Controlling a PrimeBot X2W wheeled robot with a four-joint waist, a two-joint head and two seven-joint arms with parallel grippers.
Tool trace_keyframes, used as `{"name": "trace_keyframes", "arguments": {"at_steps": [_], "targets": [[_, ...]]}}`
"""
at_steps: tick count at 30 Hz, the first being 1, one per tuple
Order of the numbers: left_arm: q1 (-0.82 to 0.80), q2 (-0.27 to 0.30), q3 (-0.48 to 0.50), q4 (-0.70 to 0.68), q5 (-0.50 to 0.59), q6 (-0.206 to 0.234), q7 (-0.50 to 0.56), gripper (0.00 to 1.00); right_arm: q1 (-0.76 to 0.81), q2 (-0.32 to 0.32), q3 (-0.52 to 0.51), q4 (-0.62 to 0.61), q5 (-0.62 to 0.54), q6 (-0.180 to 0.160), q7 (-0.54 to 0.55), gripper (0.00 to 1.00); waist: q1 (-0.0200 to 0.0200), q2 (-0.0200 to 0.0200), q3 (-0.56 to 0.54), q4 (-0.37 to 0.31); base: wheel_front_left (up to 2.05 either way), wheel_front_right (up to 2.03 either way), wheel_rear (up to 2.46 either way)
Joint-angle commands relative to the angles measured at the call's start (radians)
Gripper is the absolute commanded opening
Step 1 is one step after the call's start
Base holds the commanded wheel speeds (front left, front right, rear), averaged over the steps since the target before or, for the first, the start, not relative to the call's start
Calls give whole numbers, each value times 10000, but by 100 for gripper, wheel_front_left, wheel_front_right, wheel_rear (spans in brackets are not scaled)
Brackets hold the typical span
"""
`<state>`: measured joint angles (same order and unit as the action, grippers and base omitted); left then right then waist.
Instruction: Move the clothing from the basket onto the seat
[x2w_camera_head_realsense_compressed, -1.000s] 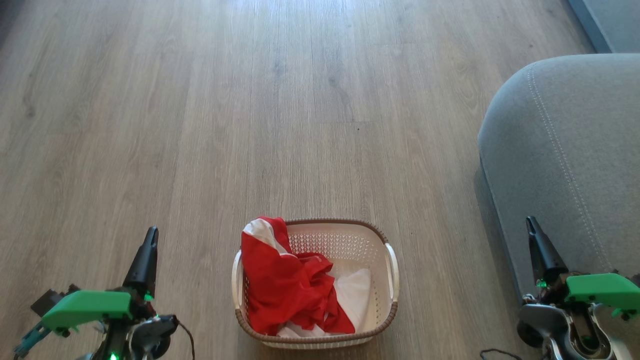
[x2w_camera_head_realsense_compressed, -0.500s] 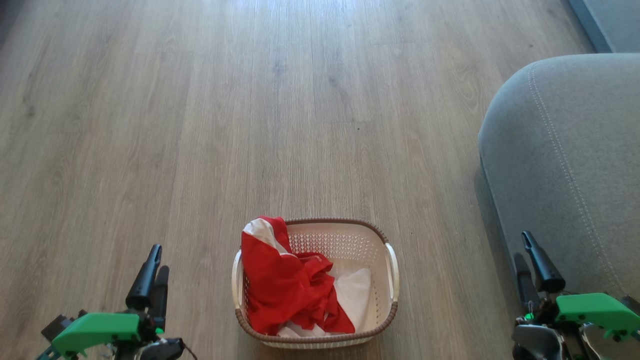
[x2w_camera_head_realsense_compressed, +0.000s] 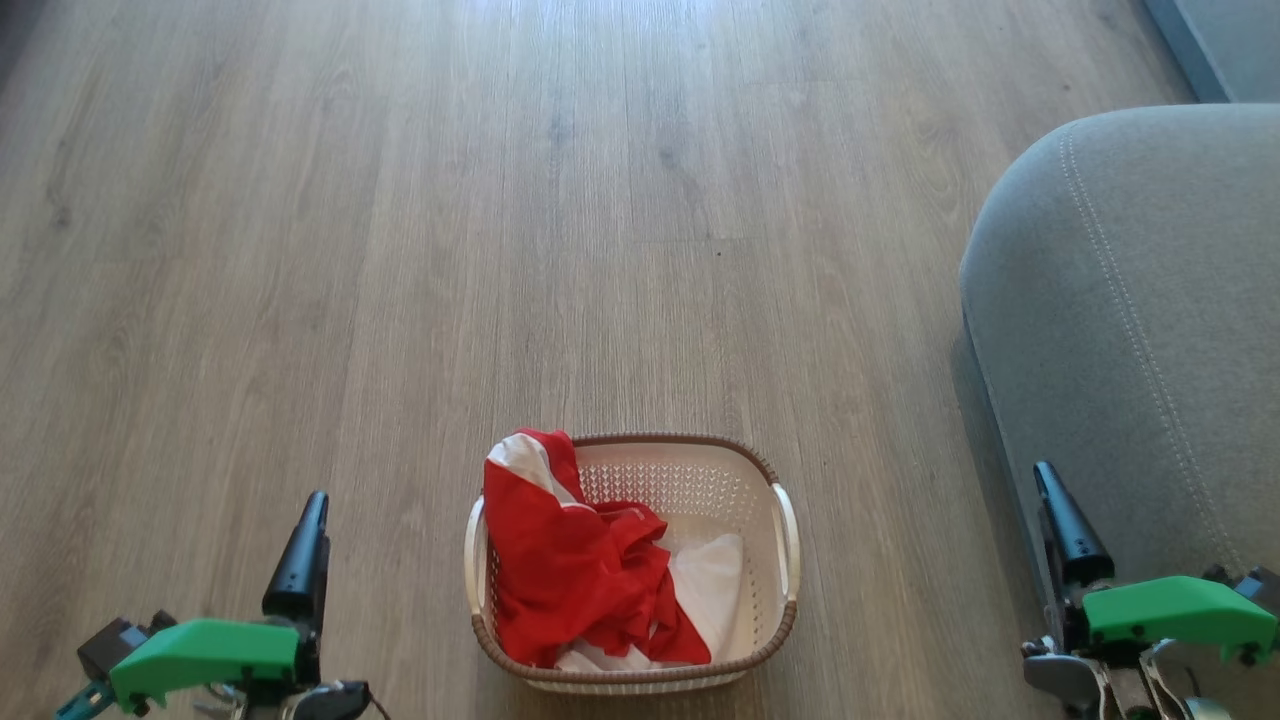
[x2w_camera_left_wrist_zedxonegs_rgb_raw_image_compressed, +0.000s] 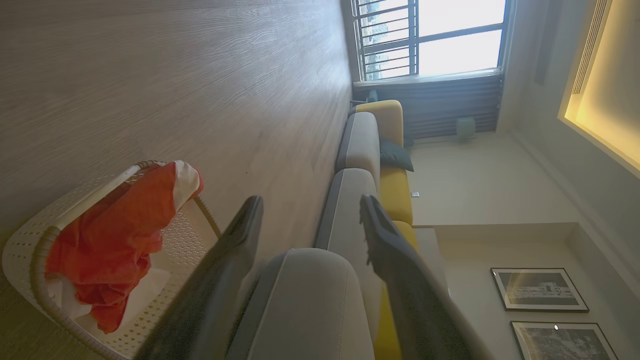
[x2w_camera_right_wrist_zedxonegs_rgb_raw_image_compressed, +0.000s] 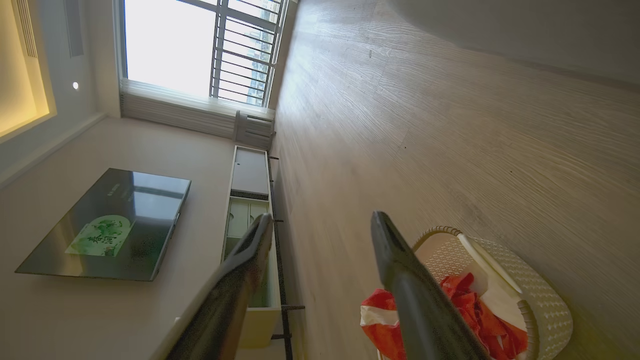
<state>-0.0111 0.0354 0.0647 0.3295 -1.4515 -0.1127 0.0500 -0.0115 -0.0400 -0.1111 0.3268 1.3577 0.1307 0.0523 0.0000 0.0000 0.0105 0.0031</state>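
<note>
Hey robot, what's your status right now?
Left gripper, right gripper open, empty. Clothing heaped in basket, untouched. Seat at right; bare floor between.

Red clothing (x2w_camera_head_realsense_compressed: 575, 585) heaped left in basket (x2w_camera_head_realsense_compressed: 690, 438), wood floor (x2w_camera_head_realsense_compressed: 400, 250) beneath; grey seat (x2w_camera_head_realsense_compressed: 1130, 300) — far right

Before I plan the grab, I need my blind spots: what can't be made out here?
- Floor of the basket, head view: left part hidden under the clothing.
- Far side of the seat, head view: cut off by the right edge.
- Garment type: crumpled, hidden by its own folds.
</note>
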Motion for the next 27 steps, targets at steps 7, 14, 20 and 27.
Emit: {"name": "trace_keyframes", "arguments": {"at_steps": [7, 14, 20, 27], "targets": [[-502, 75, -51, -318, 1071, 149, -281, 100, -566, -73, 153, -306, -1419, 2, -281, 100, 0, 0, -5, 11, 0, 0, 0], [-483, 80, -107, -337, 1772, 231, -486, 100, -644, -73, 303, -161, -2472, 1, -488, 100, 0, 0, -38, 16, 0, 0, 0], [-489, 85, -146, -347, 2354, 287, -661, 100, -742, -74, 366, -103, -3173, 1, -665, 100, 0, 0, -47, 28, 0, 0, 0], [-492, 91, -168, -380, 3088, 374, -896, 100, -832, -75, 521, 2, -3864, 1, -901, 100, 0, 0, -35, 47, 0, 0, 0]]}}
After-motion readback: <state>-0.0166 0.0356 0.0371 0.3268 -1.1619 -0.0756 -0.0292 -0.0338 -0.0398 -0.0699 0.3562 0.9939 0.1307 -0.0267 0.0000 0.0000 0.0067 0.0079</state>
